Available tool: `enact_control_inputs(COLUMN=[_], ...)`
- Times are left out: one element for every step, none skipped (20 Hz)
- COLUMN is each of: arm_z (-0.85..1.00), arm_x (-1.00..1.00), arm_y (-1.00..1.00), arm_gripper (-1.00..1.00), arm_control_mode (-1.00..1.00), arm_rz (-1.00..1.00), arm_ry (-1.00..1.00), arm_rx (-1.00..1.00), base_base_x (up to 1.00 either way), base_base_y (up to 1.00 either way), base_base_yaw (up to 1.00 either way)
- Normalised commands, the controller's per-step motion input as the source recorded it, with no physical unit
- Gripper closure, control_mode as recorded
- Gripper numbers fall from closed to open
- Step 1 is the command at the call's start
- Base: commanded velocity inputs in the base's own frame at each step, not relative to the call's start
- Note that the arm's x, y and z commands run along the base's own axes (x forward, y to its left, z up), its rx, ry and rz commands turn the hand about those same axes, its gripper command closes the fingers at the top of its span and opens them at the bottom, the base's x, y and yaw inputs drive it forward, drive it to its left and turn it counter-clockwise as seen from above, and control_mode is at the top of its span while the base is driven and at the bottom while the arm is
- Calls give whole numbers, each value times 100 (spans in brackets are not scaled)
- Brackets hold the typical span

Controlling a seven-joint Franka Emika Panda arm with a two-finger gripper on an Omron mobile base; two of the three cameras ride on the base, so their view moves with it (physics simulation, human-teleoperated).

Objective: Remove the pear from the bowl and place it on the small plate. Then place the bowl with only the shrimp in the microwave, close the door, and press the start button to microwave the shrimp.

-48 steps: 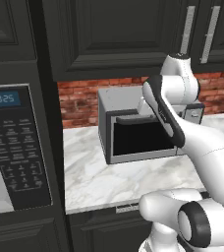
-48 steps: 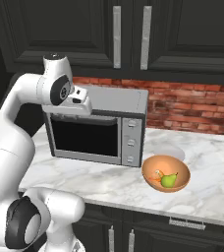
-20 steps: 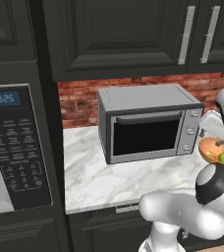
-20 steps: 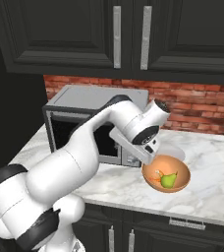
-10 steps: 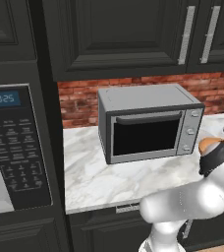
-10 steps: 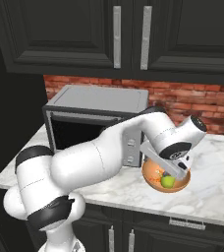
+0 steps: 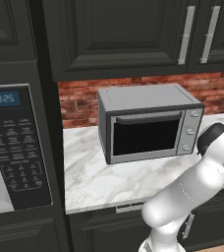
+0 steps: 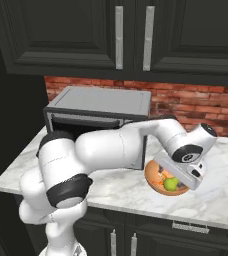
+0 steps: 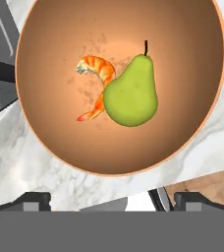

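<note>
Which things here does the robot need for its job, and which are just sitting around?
For the job:
pear
shrimp
bowl
microwave
gripper, open above the bowl

Just sitting around:
silver oven
cabinets
brick wall

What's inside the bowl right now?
The bowl holds the pear and the shrimp, touching. The pear covers part of the shrimp's curl; anything under the pear is hidden.

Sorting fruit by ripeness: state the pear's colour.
Yellow-green pear with a dark stem, clearest in the hand view.
</note>
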Motion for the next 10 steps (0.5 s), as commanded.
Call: enact_control_inputs(arm_z=[-17,-21,-26,-30,-26,-28,-34,-36,-31,-31], arm_x=[31,36,30,36,44,46,36,38,37,39], arm_y=[0,0,0,0,0,0,0,-4,-5,-4], arm_gripper=[-100,-100,-100,-100,-100,-100,-100,-100,-100,-100], arm_control_mode=[-100,-100,-100,-100,-100,-100,-100,-100,-100,-100], arm_rz=[0,0,0,0,0,0,3,3,2,2], arm_ry=[3,4,1,5,6,7,5,6,7,9], arm_rx=[0,0,0,0,0,0,0,0,0,0], base_base_x=[0,0,0,0,0,0,0,0,0,0], base_base_y=[0,0,0,0,0,0,0,0,0,0], base_base_yaw=[0,0,0,0,0,0,0,0,0,0])
